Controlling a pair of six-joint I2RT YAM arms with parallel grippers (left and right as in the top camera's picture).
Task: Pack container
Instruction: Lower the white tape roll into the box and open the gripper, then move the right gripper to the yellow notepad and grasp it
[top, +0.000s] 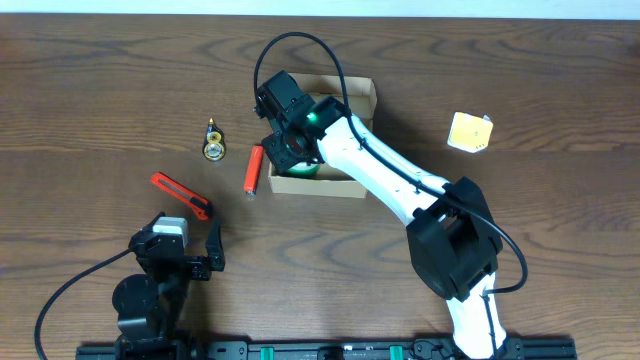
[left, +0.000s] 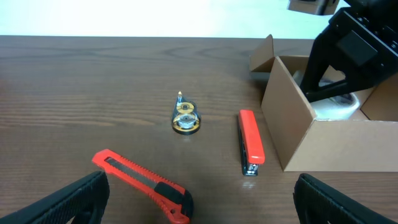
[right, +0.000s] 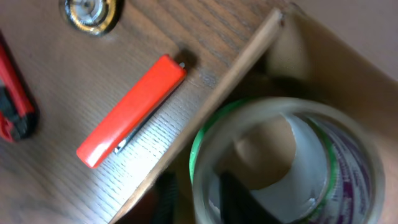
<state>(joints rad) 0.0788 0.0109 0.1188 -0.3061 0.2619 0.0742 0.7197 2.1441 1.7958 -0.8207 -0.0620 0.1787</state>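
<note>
The container, a tan cardboard box (top: 360, 92) with its flap open, stands at the table's centre; it also shows in the left wrist view (left: 323, 140) and the right wrist view (right: 244, 65). My right gripper (top: 290, 152) reaches into its left end. Its fingers (right: 199, 198) are opening around the wall of a clear tape roll with a green edge (right: 323, 134), one finger inside the ring and one outside. The roll sits low inside the box (top: 300, 168). My left gripper (top: 188, 240) is open and empty near the front left (left: 199, 208).
A red stapler (top: 254, 168) lies just left of the box. A red box cutter (top: 180, 194) lies in front of my left gripper. A small gold-and-clear tape dispenser (top: 213, 140) lies farther back. A yellow item (top: 470, 131) lies at right.
</note>
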